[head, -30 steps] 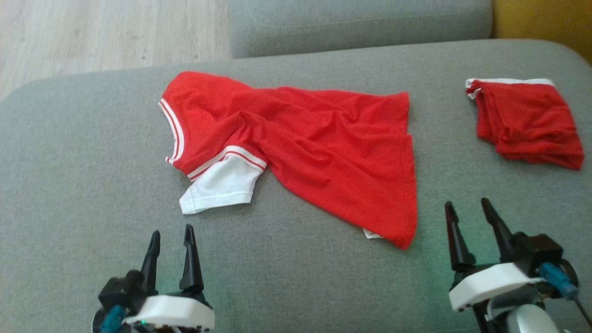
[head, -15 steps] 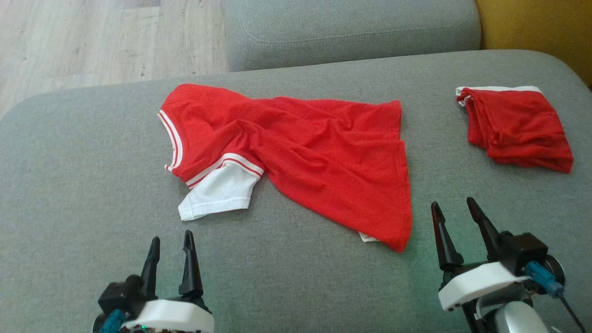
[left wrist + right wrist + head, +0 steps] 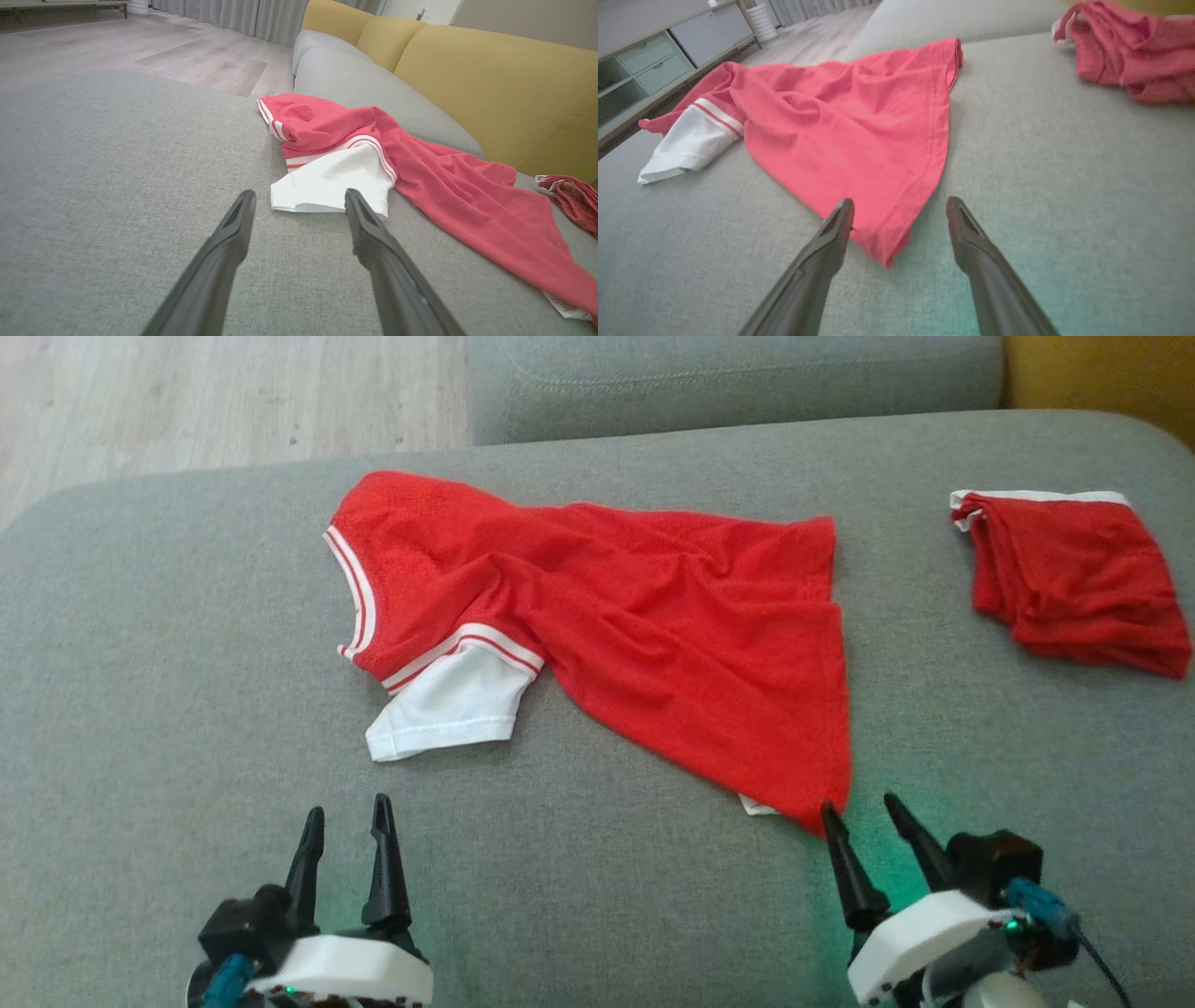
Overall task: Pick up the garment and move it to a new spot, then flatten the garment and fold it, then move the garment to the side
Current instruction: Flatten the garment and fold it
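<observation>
A crumpled red mesh jersey with one white sleeve (image 3: 607, 616) lies mid-seat on the grey fabric sofa (image 3: 140, 728), with a folded red cloth bundle (image 3: 1074, 579) apart at its 3 o'clock. The left gripper (image 3: 348, 805) at 7 o'clock and the right gripper (image 3: 859, 803) at 5 o'clock, flanking the hem corner, have their jaws released and empty.

A white tag (image 3: 754, 805) is being largely covered by the hem of the red jersey (image 3: 653, 635), while the crumpled red garment (image 3: 572, 198) is being cropped by the left wrist view's right edge.
</observation>
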Robot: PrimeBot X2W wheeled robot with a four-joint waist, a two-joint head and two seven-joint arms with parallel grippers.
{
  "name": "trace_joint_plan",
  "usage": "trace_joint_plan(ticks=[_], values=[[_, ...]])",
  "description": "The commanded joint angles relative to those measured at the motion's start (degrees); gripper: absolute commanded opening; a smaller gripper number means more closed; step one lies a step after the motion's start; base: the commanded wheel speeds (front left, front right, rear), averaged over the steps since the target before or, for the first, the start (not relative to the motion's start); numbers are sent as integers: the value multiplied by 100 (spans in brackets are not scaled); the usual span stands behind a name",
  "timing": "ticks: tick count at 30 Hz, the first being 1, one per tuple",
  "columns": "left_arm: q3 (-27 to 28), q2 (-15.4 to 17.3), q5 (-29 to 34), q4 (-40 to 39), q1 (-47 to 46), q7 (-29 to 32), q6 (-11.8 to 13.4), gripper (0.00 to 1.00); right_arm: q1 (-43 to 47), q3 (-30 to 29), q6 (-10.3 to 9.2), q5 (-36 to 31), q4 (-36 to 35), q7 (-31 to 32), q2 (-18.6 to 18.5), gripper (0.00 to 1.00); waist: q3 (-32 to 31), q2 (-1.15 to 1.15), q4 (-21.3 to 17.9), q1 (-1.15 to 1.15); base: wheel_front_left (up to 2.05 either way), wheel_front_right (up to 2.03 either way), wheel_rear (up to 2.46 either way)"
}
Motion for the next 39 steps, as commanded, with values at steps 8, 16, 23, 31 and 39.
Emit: trace_joint_plan(ticks=[8, 16, 23, 31, 39], values=[[101, 102, 27, -166, -287, -24, 16, 100, -324, 386, 37, 619, 539, 30, -18, 100, 155, 0, 167, 0, 0, 0, 0], [60, 132, 37, -172, -283, -18, 42, 100, -663, 525, 37, 1238, 1121, -258, -18, 100, 191, 0, 277, 0, 0, 0, 0], [37, 156, 30, -200, -250, -9, 79, 100, -977, 695, 37, 1507, 1666, -414, -18, 100, 200, 0, 320, 0, 0, 0, 0], [8, 173, -5, -185, -235, 13, 82, 100, -1268, 844, 37, 1582, 2133, -623, -18, 0, 197, 0, 299, 0, 0, 0, 0], [-82, 34, -283, 216, -740, 553, -85, 100, -1449, 711, 37, 1403, 2176, -767, -18, 0, 289, 0, 184, 0, 0, 0, 0]])
